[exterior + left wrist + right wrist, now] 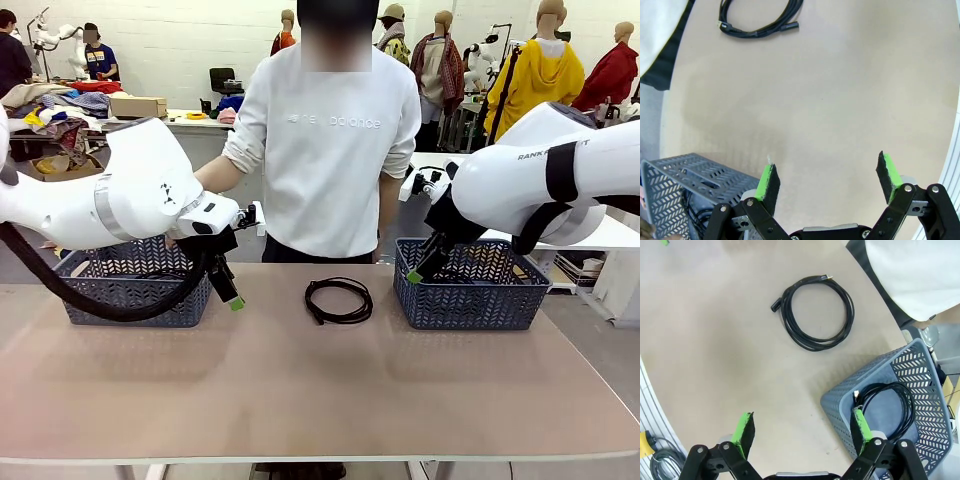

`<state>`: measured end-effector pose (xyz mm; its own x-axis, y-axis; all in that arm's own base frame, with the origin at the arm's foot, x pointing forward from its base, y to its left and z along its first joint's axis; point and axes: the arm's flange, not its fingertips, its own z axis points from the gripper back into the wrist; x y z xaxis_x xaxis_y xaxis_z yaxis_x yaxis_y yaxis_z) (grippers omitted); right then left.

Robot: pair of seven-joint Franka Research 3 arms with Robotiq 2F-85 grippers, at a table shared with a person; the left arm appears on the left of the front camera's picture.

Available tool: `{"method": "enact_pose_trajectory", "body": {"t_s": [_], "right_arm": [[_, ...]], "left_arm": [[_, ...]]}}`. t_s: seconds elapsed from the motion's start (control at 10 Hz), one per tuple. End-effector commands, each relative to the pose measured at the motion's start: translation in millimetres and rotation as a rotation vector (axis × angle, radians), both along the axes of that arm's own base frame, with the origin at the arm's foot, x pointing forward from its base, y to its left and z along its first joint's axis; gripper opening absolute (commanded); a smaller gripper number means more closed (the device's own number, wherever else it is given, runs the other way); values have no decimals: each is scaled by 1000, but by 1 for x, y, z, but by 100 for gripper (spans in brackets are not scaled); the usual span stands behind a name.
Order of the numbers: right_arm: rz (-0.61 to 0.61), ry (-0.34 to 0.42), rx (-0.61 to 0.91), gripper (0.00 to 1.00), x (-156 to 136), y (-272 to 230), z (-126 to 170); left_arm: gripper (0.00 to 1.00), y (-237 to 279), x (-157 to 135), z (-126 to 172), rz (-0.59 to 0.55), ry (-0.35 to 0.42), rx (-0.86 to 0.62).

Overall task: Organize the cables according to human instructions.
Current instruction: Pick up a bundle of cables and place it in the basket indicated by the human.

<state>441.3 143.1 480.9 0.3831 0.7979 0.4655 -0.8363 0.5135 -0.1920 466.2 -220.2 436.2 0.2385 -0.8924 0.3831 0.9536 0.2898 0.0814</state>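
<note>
Nearest the camera, a bare stretch of beige tabletop (320, 390) runs across the front view. Farther in, the left gripper (827, 175) hangs above the tabletop with its green-padded fingers (767, 182) spread wide and nothing between them; a grey-blue mesh basket (687, 175) sits just beside and behind one finger, with a dark cable partly visible inside it. The right gripper (802, 427) also has its fingers (744, 430) wide apart and empty. It hovers over the rim of a second grey-blue basket (920, 370), and one fingertip sits above a coiled black cable in that basket (885, 407), its plug near the fingertip; whether they touch cannot be told. Beyond both sets of fingers, roughly midway between them, one loose coiled cable (339, 299) lies flat on the tabletop, well apart from either gripper and between the two baskets. At the far edge of the tabletop stands a person in a white sweatshirt (330, 150), facing the robot, one arm down at the side and the other reaching out toward the basket by the left gripper.
</note>
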Motion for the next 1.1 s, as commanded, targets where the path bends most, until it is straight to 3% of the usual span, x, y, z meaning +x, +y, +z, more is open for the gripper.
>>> {"method": "enact_pose_trajectory", "body": {"t_s": [0.0, 0.8, 1.0], "right_arm": [[-7, -2, -1, 100, 0, 0, 1], [-7, -2, -1, 100, 0, 0, 1], [-7, -2, -1, 100, 0, 0, 1]], "left_arm": [[100, 2, 0, 2, 0, -2, 6], [100, 0, 0, 0, 0, 0, 0], [100, -14, 22, 6, -89, -19, 102]]}}
